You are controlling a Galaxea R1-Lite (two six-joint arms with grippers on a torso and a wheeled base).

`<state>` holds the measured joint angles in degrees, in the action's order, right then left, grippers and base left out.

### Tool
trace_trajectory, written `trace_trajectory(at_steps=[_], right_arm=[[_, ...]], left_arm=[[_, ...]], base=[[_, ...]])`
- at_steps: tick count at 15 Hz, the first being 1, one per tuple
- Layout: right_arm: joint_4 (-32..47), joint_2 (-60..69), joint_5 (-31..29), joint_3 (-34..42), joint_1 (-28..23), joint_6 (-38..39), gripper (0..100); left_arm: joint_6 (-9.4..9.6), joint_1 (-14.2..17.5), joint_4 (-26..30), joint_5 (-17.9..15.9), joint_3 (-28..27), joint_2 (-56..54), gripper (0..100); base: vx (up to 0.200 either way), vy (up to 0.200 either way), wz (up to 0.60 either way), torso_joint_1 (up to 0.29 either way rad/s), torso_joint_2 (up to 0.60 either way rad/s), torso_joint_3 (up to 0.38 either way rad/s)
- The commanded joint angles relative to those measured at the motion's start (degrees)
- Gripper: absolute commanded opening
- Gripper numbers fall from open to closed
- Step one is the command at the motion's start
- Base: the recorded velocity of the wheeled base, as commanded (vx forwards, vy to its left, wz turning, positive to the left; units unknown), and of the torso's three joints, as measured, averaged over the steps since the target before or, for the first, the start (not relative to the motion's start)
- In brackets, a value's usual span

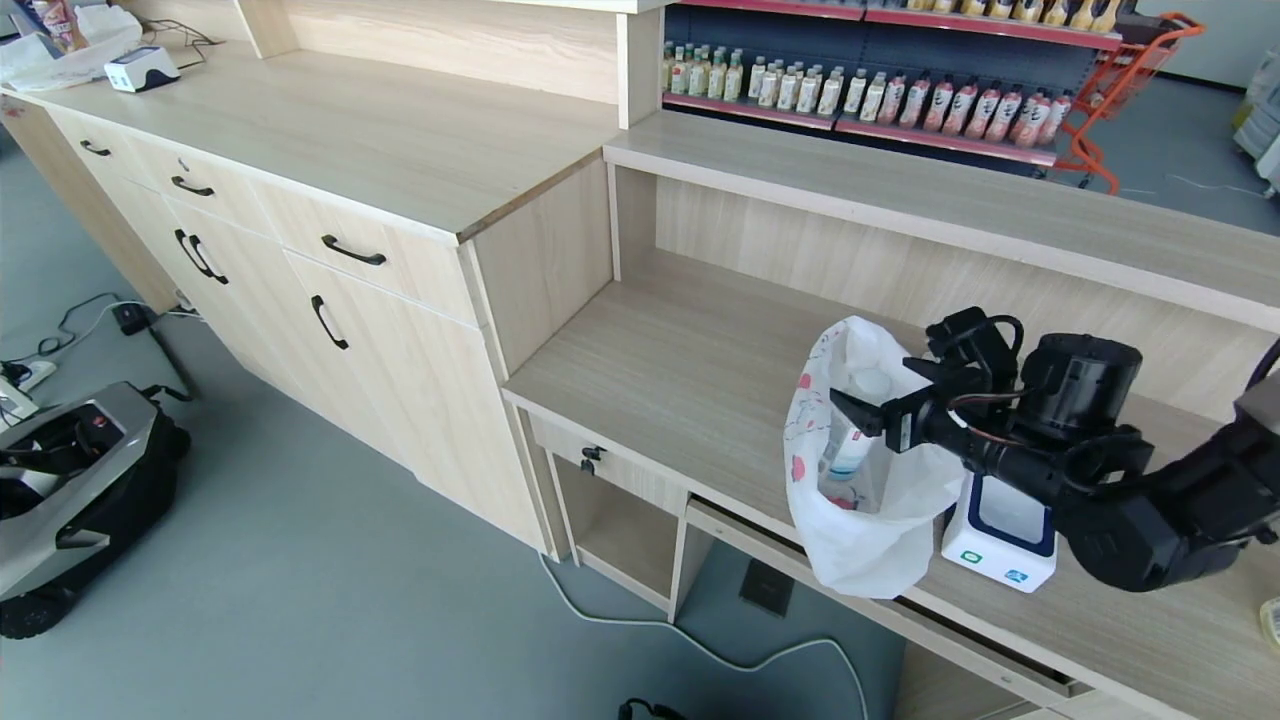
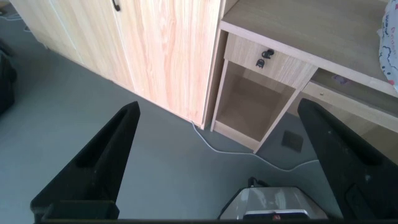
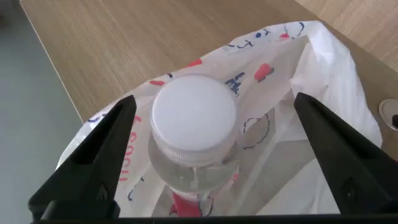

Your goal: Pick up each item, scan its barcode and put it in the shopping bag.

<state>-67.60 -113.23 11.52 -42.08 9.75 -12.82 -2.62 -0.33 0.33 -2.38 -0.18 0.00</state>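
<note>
The left gripper was hung over the grey floor beside the cabinet, its fingers spread with nothing between them. On the lower surface the shopping bag was stood with its mouth open, and a bottle with a white cap was lodged upright inside it. The right gripper was held above the bag's mouth, its fingers released and parted to either side of the cap, touching neither cap nor bag as far as could be told. The scanner was set just beside the bag at four o'clock. The step in hand was judged to be the letting-go of the bottle into the bag. It would be done well if the fingers were kept wide and the gripper drawn straight up out of the mouth, so that the thin rim was not snagged and the bottle not tipped.
</note>
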Motion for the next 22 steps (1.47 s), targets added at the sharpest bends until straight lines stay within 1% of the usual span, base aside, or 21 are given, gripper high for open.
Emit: trace_trajectory(at_steps=[1, 3, 4, 6, 7, 8, 9, 10, 11, 13, 14, 15, 16, 17, 18, 20, 22], right_arm=[[3.1, 13.1, 0.0, 6.7, -2.5, -0.1, 100], [3.3, 16.9, -0.4, 11.1, -5.5, -2.5, 100], [4.3, 18.3, -0.4, 12.3, -7.9, -3.5, 100], [7.8, 20.8, -0.9, 12.1, -12.1, -4.1, 100], [10.6, 22.2, -3.3, 11.9, -16.2, -5.5, 100], [14.0, 23.4, -9.7, 12.1, -20.4, -7.1, 100], [16.2, 23.8, -13.9, 12.2, -22.6, -7.7, 100], [20.5, 23.3, -20.1, 12.4, -27.2, -8.4, 100], [21.5, 21.9, -21.1, 12.4, -29.3, -8.6, 100], [21.2, 15.9, -21.1, 11.2, -33.5, -8.2, 100], [20.0, 12.9, -20.8, 10.8, -33.9, -7.7, 100], [16.0, 8.8, -19.3, 11.1, -33.9, -4.5, 100], [16.0, 8.8, -19.3, 11.1, -33.9, -4.5, 100], [8.7, 1.6, -14.6, 11.3, -33.7, -1.3, 100], [5.7, -1.2, -14.1, 11.3, -33.7, -0.9, 100], [1.9, -4.2, -12.8, 11.4, -33.4, 1.8, 100], [0.7, -5.2, -12.8, 11.9, -32.9, 4.2, 100]], left_arm=[[-0.02, 0.0, 0.0, -0.1, 0.0, 0.0, 100], [-0.02, 0.0, 0.0, -0.1, 0.0, 0.0, 100], [-0.02, 0.0, 0.0, 0.0, 0.0, 0.0, 100], [-0.02, 0.0, 0.0, 0.0, 0.0, 0.0, 100], [-0.02, 0.0, 0.0, 0.0, 0.0, 0.0, 100], [-0.02, 0.0, 0.0, 0.0, 0.0, 0.0, 100], [-0.02, 0.0, 0.0, 0.0, 0.0, 0.0, 100], [-0.02, 0.0, 0.0, 0.0, 0.0, 0.0, 100], [-0.02, 0.0, 0.0, 0.0, 0.0, 0.0, 100], [-0.02, 0.0, 0.0, 0.0, 0.0, 0.0, 100], [-0.02, 0.0, 0.0, 0.0, 0.0, 0.0, 100], [-0.02, 0.0, 0.0, 0.0, 0.0, 0.0, 100], [-0.02, 0.0, 0.0, 0.0, 0.0, 0.0, 100], [-0.02, 0.0, 0.0, -0.1, 0.0, 0.0, 100], [-0.02, 0.0, 0.0, 0.0, 0.0, 0.0, 100], [-0.02, 0.0, 0.0, 0.0, 0.0, 0.0, 100], [-0.02, 0.0, 0.0, 0.0, 0.0, 0.0, 100]], base=[[0.000, 0.000, 0.00, 0.000, 0.00, 0.000], [0.000, 0.000, 0.00, 0.000, 0.00, 0.000], [0.000, 0.000, -0.60, 0.002, 0.00, 0.002], [0.000, 0.000, -0.60, 0.002, 0.00, 0.002], [0.000, 0.000, -0.60, -0.002, 0.00, 0.002], [0.000, 0.000, -0.60, 0.007, 0.01, 0.007], [0.000, 0.000, -0.60, 0.007, 0.00, 0.002], [0.000, 0.000, -0.60, 0.002, 0.00, -0.002], [0.000, 0.000, -0.60, 0.002, 0.00, -0.002], [0.000, 0.000, 0.00, 0.000, 0.00, 0.000], [0.000, 0.000, 0.00, 0.000, 0.00, 0.000], [0.000, 0.000, 0.00, 0.000, 0.00, 0.000], [0.000, 0.000, 0.00, 0.000, 0.00, 0.000], [0.000, 0.000, 0.00, 0.000, 0.00, 0.000], [0.000, 0.000, 0.00, 0.000, 0.00, 0.000], [0.000, 0.000, 0.00, 0.000, 0.00, 0.000], [0.000, 0.000, 0.00, 0.000, 0.00, 0.000]])
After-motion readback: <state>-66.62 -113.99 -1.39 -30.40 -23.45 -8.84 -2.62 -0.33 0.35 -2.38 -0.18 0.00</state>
